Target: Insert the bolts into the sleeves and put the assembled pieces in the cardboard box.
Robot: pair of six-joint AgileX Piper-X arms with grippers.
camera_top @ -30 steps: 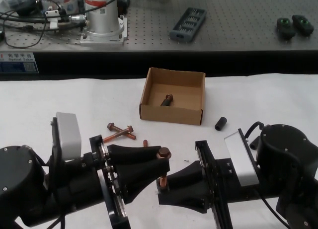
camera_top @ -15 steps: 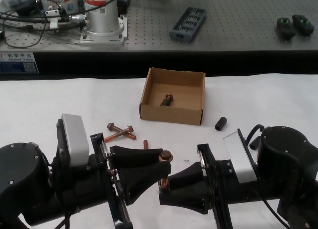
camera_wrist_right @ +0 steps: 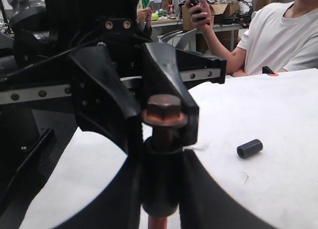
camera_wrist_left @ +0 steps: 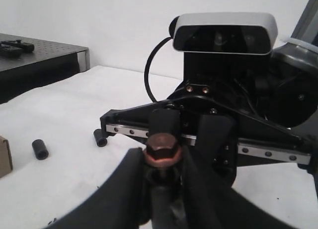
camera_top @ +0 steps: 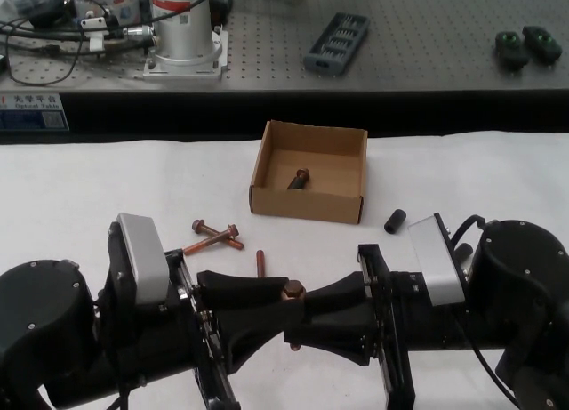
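Copper-coloured bolt [camera_wrist_right: 163, 110], black sleeve [camera_wrist_right: 160, 184], plain brown box [camera_top: 307, 205], white tabletop [camera_top: 89, 179]; grey rear bench [camera_top: 427, 59] dotted with a grid of holes.

Left claw [camera_top: 283, 296] closed on bolt [camera_wrist_right: 163, 112] head, right claw [camera_top: 304, 325] gripping sleeve [camera_wrist_right: 159, 185], both arms low, claws tip to tip

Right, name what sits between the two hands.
A copper bolt run through a black sleeve, as the right wrist view shows.

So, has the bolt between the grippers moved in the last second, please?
Yes: in the high view the bolt has dropped lower, farther from the cardboard box.
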